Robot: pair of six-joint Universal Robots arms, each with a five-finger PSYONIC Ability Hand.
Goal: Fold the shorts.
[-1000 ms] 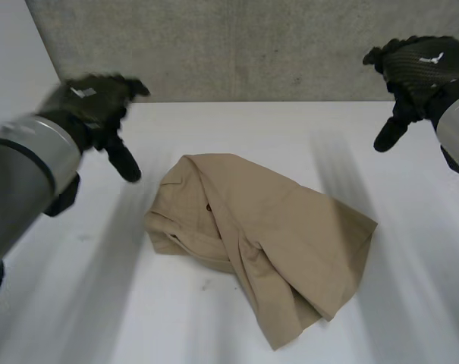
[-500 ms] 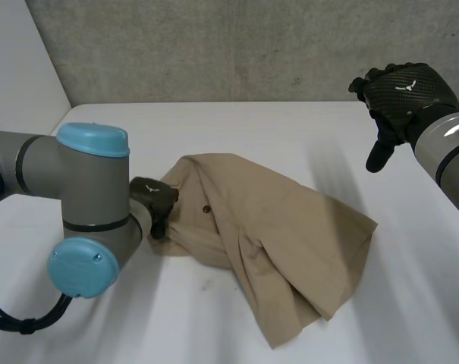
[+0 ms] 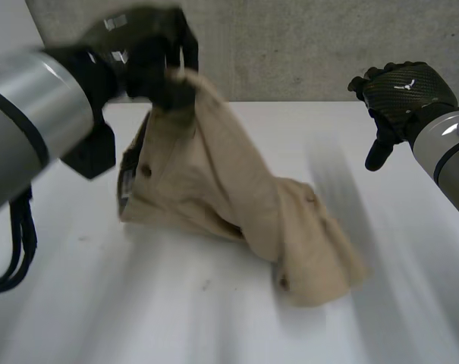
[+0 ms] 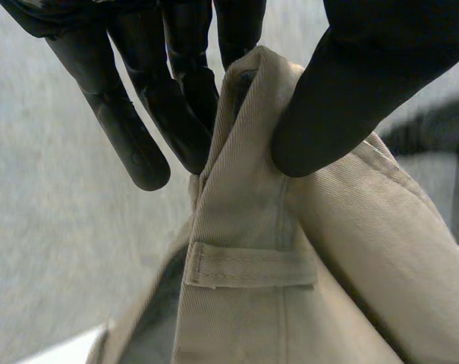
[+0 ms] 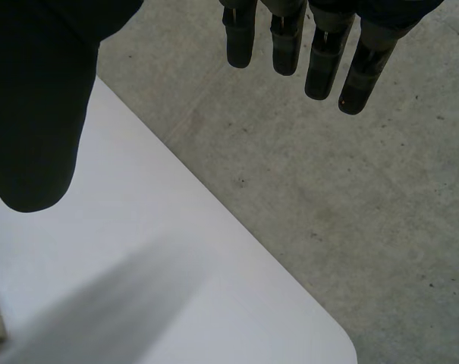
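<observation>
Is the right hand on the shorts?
No, the right hand hangs open over the table, apart from the shorts, which the left hand pinches at the waistband.

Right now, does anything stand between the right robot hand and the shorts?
Nothing visible does. The right robot hand hangs open beside the shorts, with only white table between them. The left robot hand pinches the waistband, holding it raised.

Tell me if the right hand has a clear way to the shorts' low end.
Probably yes: the right hand is open, with only bare table between it and the shorts.
</observation>
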